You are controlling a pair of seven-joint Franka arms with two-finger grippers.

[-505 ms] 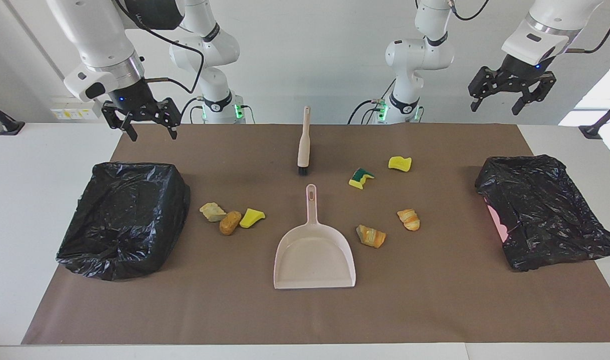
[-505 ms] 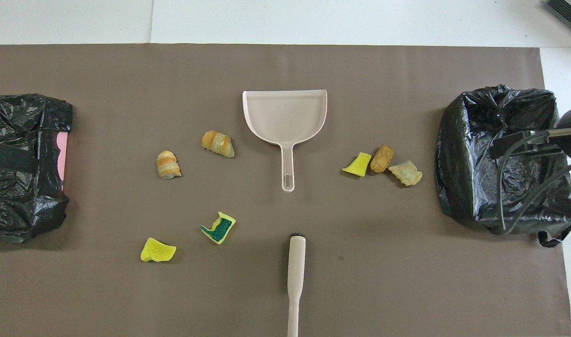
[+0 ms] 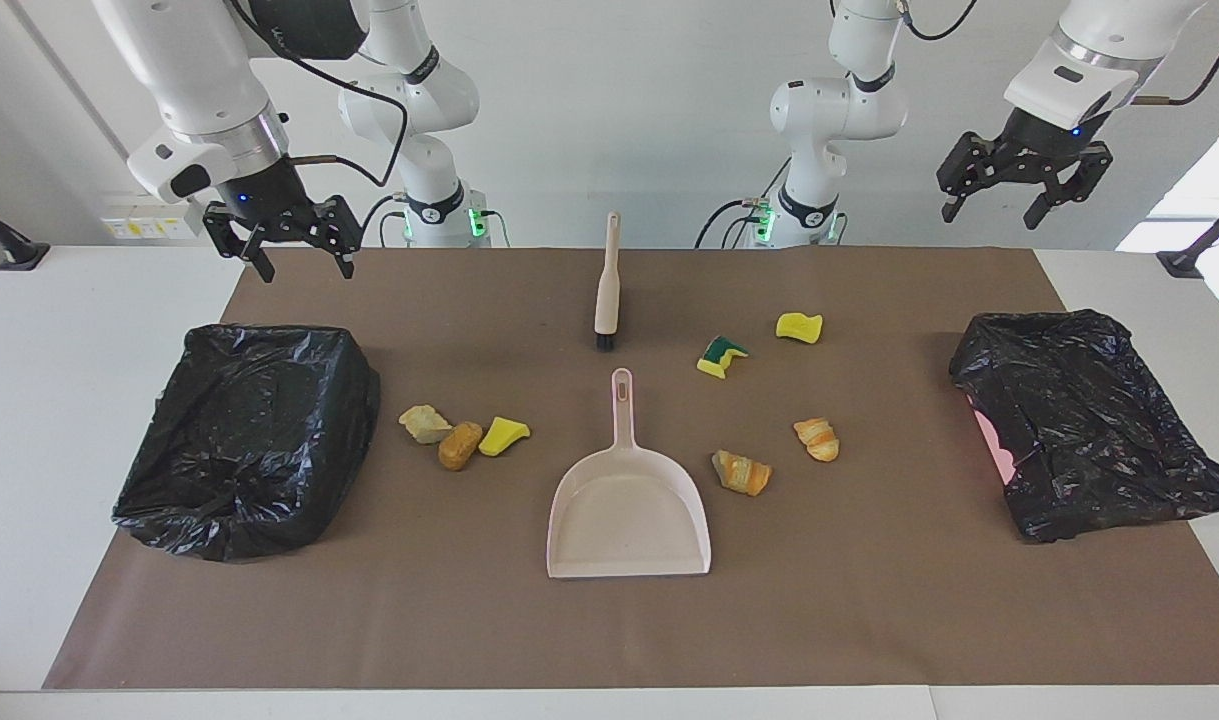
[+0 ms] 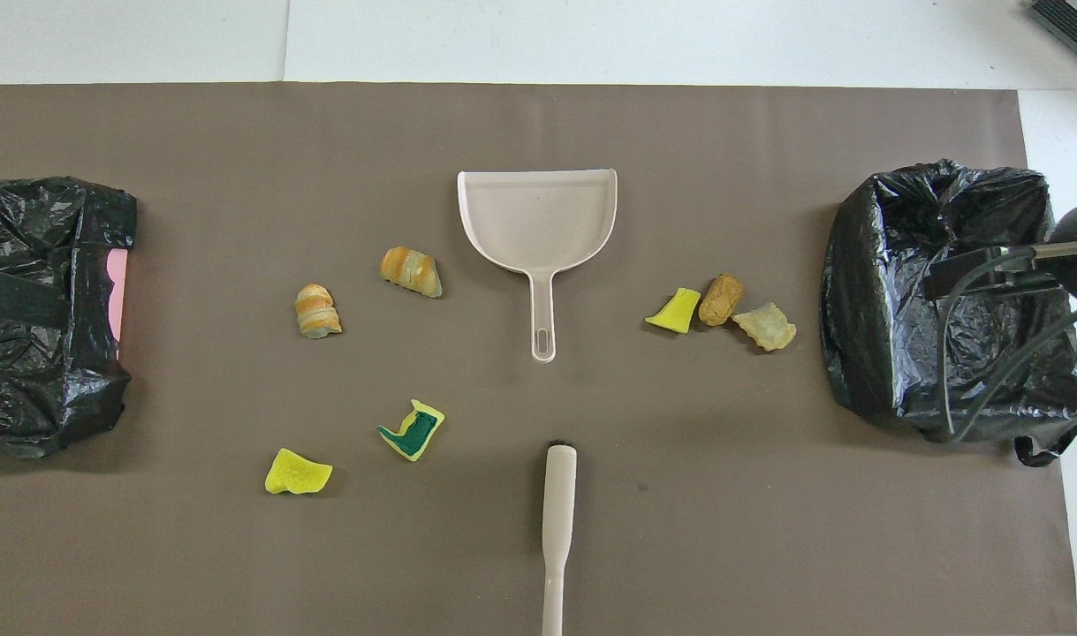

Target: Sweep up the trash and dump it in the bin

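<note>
While both spread-fingered grippers hang still, left gripper [image 3: 1017, 192] and right gripper [image 3: 287, 247] (both empty), the pale pink plastic dustpan [image 3: 628, 512] and nearby trash [image 3: 740, 471] stay untouched.

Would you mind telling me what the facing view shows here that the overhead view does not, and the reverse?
Only the facing view shows both grippers in full: the left gripper and the right gripper hang open and empty in the air, and the arms' bases appear too. Only the overhead view shows the brush handle running toward the robots to that view's edge, and a cable over the bin at the right arm's end. Both show the dustpan, all seven bits of trash on the brown mat, and both black-bagged bins.
</note>
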